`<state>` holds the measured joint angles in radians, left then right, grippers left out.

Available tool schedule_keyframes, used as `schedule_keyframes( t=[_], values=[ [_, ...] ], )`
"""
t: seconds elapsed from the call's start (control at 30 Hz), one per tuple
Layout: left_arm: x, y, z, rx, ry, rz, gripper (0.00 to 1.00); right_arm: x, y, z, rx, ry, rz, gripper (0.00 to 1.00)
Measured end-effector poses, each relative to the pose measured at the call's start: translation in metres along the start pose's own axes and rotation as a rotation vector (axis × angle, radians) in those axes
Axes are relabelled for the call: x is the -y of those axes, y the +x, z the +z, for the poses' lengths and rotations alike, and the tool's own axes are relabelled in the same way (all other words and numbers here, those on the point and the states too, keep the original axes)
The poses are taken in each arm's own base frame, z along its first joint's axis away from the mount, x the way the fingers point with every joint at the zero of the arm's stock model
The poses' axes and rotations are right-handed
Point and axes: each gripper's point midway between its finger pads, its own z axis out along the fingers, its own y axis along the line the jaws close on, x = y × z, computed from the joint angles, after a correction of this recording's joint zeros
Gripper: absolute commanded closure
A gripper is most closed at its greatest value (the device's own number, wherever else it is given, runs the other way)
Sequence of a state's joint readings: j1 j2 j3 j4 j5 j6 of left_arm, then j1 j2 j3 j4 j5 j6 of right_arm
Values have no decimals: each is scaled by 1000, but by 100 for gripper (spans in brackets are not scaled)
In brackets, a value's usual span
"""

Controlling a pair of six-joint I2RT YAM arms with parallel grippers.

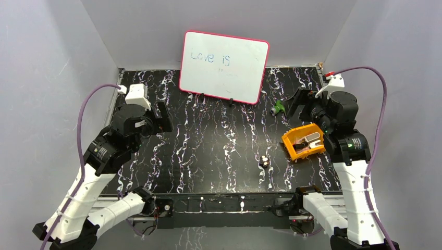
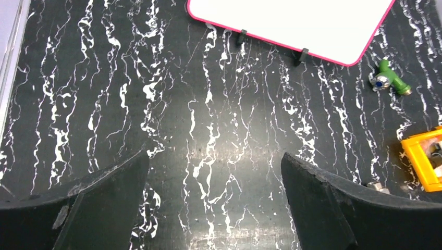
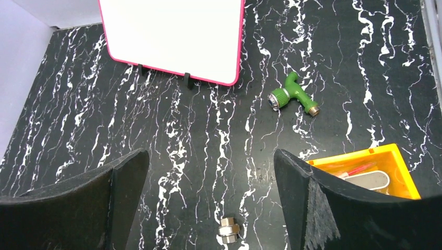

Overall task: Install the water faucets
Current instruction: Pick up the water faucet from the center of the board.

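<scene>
Veins of white are running across the black marbled bench (image 1: 208, 140), which is carrying everything in view. The small green plastic tap (image 1: 279, 108) (image 2: 388, 78) (image 3: 292, 96), with its angled body, side spout, round blue-and-silver knob and metal threaded end, is lying on its side on the far right part of the bench. It is sitting just beside the lower right corner of the pink-framed whiteboard (image 1: 224, 65) (image 2: 292, 21) (image 3: 172, 36), which is standing propped on two black clips. Nothing is touching the tap.

Nearer the arms, the orange plastic tray (image 1: 289, 141) (image 2: 414, 156) (image 3: 359, 154) is holding an oblong silver metal piece. A small silver metal fitting (image 1: 265, 162) (image 2: 375, 185) (image 3: 228, 227) is standing alone on the bench to the left of the tray.

The right hand (image 1: 296, 102) (image 3: 211, 156) is hovering near the tap, its two dark fingers spread as wide as they go and gripping nothing; the tap is lying ahead of them, not between them. The left hand (image 1: 162, 115) (image 2: 213, 161) is hanging over the left part of the bench, well apart from the tap, its fingers likewise spread fully wide and gripping nothing.
</scene>
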<state>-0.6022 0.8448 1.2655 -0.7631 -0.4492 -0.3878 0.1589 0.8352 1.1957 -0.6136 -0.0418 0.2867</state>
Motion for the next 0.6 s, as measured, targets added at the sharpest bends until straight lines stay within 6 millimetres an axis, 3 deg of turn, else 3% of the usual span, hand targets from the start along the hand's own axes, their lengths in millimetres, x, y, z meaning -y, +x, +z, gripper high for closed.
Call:
schedule_keyframes(
  t=[0.37,0.6],
  values=[
    [-6,7,3,-36,-42,-7,2,2,9,0,-41,10,44,1],
    [-4,16,6,-69,-40,4,2,11,36,17,-172,53,74,2]
  ],
)
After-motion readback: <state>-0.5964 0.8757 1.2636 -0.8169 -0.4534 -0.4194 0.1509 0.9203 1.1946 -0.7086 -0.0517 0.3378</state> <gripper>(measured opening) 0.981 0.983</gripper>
